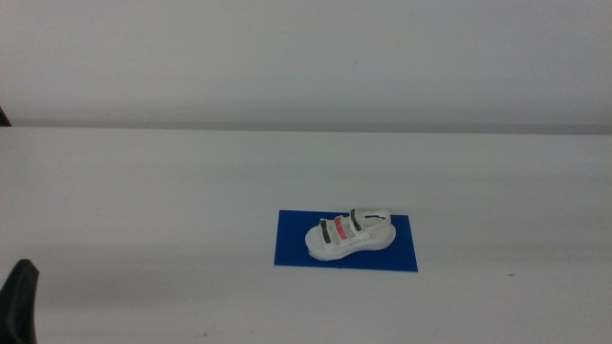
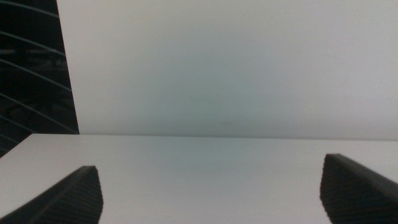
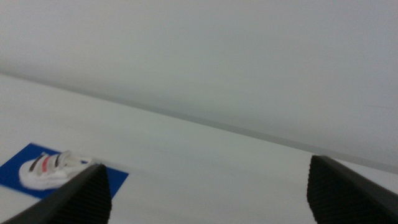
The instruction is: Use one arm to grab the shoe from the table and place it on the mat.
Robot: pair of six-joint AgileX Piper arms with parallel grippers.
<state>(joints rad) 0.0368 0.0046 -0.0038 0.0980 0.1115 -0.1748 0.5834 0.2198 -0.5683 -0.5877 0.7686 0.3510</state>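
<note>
The white sandal-like shoe [image 1: 350,235] with two dark straps and a red-pink middle strap lies on the royal-blue mat [image 1: 291,247], right of the middle of the white table [image 1: 143,191]. The right wrist view also shows the shoe [image 3: 51,168] on the mat [image 3: 18,167], well away from the right gripper [image 3: 208,196], whose jaws stand wide apart and empty. The right arm is out of the middle view. The left gripper [image 2: 211,193] is open and empty; only a dark piece of it [image 1: 19,304] shows at the bottom left edge of the middle view.
A pale wall rises behind the table's far edge [image 1: 306,129]. A dark slatted area [image 2: 31,68] stands beside the table in the left wrist view.
</note>
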